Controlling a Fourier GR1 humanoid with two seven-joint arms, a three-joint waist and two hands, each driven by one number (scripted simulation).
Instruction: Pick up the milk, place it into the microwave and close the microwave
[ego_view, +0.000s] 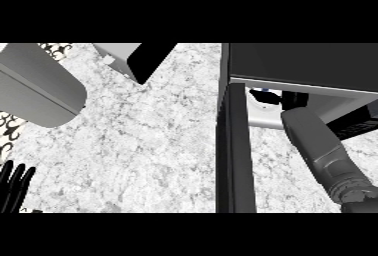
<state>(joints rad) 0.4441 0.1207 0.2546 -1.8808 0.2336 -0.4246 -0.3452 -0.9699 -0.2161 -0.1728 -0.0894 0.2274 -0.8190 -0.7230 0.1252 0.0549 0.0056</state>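
The grey right forearm (325, 155), nearest the viewer, is seen extended from the lower right edge into the open cavity of the dark, box-shaped microwave (295, 62). The black right hand (291, 100) is shown at the cavity's mouth; whether its fingers are curled or straight cannot be told. A small white-and-blue object, taken to be the milk (263, 96), is glimpsed just beside that hand, inside the cavity, presumably being set down there. The tall dark microwave door (235, 150) is left swung outward, edge-on, so that access is kept; closing is judged not yet done. The black left hand (15, 182) is rested at the lower left edge of the speckled white stone counter (148, 150), fingers straight and slightly spread.
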